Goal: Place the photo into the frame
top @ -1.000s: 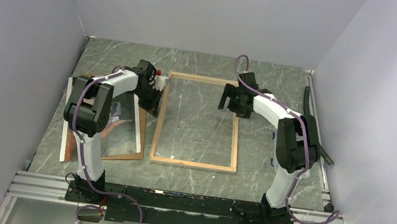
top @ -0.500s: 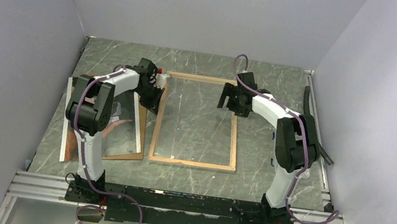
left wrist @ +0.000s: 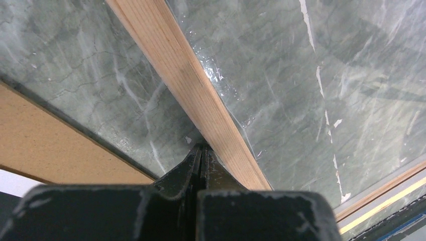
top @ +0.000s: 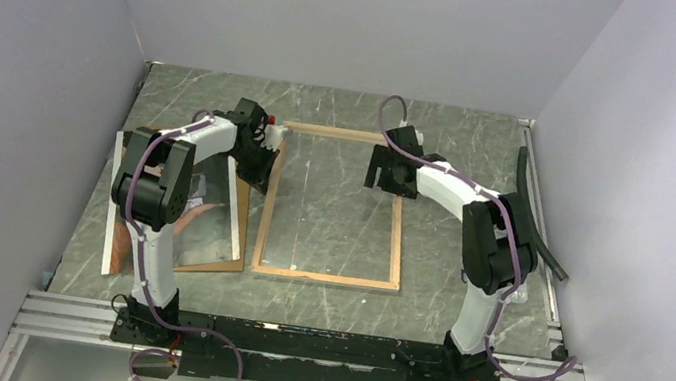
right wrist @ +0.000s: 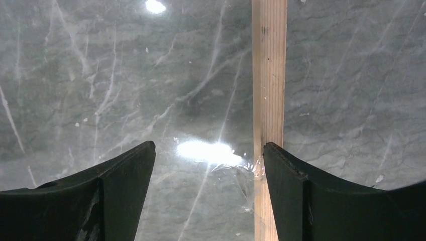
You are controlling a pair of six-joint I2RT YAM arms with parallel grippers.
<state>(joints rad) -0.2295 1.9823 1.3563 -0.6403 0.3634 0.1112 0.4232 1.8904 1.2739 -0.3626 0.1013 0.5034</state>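
Top external view: frame and photo lying apart

Frame (top: 326,277): lies flat at centre of marble table (top: 483,141), pale wood upward.
Photo (top: 206,221): left of frame, on brown backing board (left wrist: 50,145), beneath left arm.
Left gripper (left wrist: 201,150): pinched tight, nothing between tips, at frame's left rail.
Right gripper (right wrist: 208,150): spread wide, holding nothing, over right rail.

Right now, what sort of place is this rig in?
Probably a lab data-collection booth, not a home: plain pale lilac walls box in a grey-green marble-pattern tabletop, and the white-and-black left arm and right arm are mounted on an aluminium rail at its near edge.
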